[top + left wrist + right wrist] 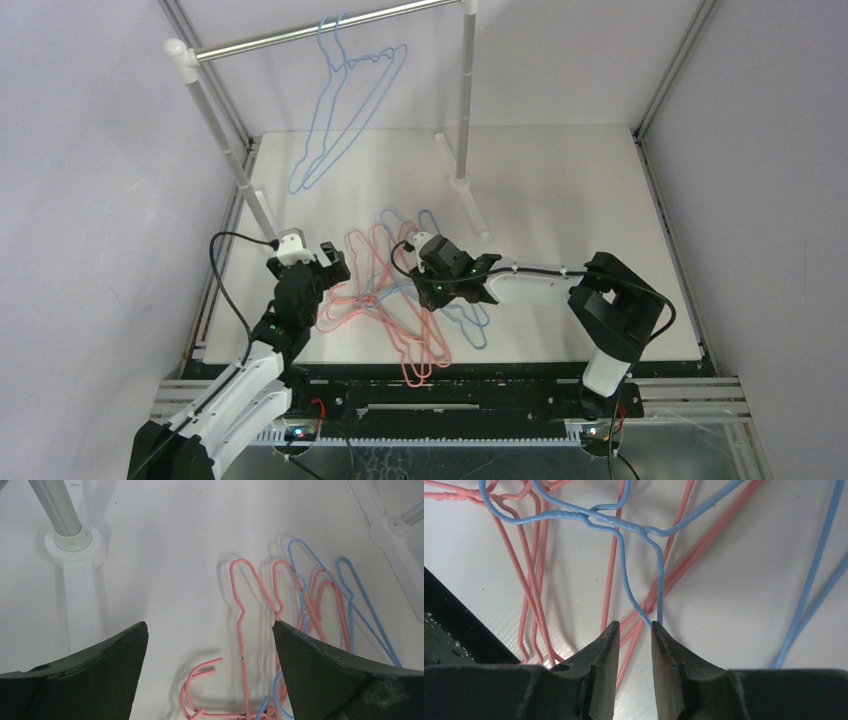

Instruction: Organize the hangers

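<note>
- The left gripper (210,627) hangs spread wide above the desk (165,555), just left of the pink hangers (243,630).
- The right gripper (635,626), narrow but still gapped, is at a blue hanger's shoulder wire. I'd centre that wire before closing, since others cross it.
- Only the top view shows two hung blue hangers (322,120) on the rail (330,30).

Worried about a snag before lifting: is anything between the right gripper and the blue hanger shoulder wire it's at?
Nothing visible covers it. The blue shoulder wire runs straight to the right gripper; the pink hangers cross underneath it.
</note>
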You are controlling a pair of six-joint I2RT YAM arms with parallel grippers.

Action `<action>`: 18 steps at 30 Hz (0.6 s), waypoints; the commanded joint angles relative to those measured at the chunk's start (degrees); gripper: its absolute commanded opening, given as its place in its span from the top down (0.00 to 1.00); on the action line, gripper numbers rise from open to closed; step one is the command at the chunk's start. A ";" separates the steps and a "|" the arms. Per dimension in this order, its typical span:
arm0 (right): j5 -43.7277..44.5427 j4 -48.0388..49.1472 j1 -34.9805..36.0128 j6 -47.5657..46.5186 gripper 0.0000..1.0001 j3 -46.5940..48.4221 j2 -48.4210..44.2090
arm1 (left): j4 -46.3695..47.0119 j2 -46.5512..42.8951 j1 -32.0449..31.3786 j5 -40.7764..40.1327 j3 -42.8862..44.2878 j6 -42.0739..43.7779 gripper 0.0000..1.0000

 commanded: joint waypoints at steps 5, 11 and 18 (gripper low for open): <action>-2.05 4.38 -1.92 -0.86 0.62 3.69 3.64 | 2.13 -0.35 -0.21 0.01 -0.36 -0.17 0.00; -3.15 4.63 -2.64 -1.35 0.74 3.68 5.40 | 2.44 -0.07 -0.19 0.03 -0.42 -0.19 0.00; -4.70 3.42 -2.53 -2.07 1.00 3.68 2.28 | 2.68 0.81 -0.16 0.02 -0.27 -0.19 0.00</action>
